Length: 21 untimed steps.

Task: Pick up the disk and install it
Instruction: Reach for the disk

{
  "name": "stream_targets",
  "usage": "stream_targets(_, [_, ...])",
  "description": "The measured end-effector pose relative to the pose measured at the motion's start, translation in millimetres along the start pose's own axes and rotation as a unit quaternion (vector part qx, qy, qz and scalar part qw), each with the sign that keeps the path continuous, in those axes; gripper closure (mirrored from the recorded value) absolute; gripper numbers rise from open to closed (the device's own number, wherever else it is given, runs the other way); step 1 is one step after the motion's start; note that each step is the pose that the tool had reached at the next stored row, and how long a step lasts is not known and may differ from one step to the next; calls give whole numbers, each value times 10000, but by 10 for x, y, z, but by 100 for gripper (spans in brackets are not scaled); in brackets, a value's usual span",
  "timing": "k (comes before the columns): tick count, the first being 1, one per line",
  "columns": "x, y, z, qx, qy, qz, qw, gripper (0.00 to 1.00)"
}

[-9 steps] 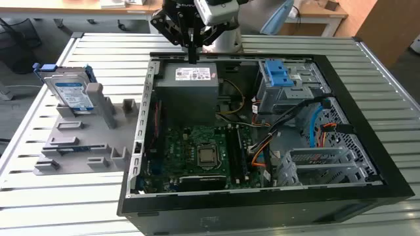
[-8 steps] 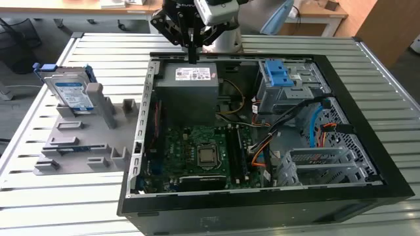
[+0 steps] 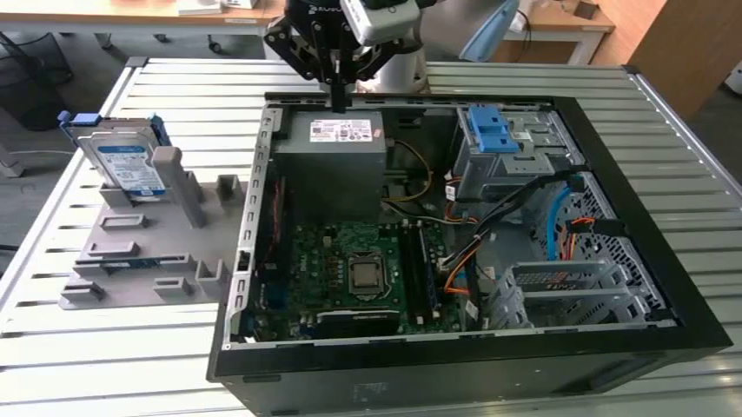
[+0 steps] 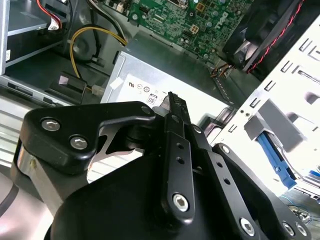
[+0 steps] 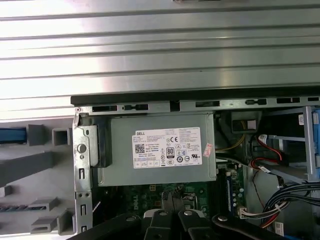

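Exterior view: gripper (image 3: 337,102), closed and empty, vertical above the power-supply box (image 3: 342,169), well apart from the disk (image 3: 125,165).

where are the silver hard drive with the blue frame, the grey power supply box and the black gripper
silver hard drive with blue frame (image 3: 128,167): exterior view, on its label
grey power supply box (image 5: 167,147): first wrist view, on its white sticker
black gripper (image 3: 337,97): exterior view, at its fingertips
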<state>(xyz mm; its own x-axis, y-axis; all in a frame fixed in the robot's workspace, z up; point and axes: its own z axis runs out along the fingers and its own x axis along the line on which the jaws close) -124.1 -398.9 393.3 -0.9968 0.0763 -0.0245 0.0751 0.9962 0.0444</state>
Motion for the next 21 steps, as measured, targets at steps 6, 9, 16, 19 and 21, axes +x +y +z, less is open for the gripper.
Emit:
stream_targets(6, [26, -2, 0, 0, 0, 0, 10000, 89])
stream_targets(9, [33, -3, 0, 0, 0, -1, 10000, 89])
stream_targets(16, [72, -6, 5, 0, 0, 0, 10000, 89])
stream_targets(19, [81, -6, 6, 0, 0, 0, 10000, 89])
stream_targets(21, [85, -7, 6, 1, 0, 0, 10000, 89])
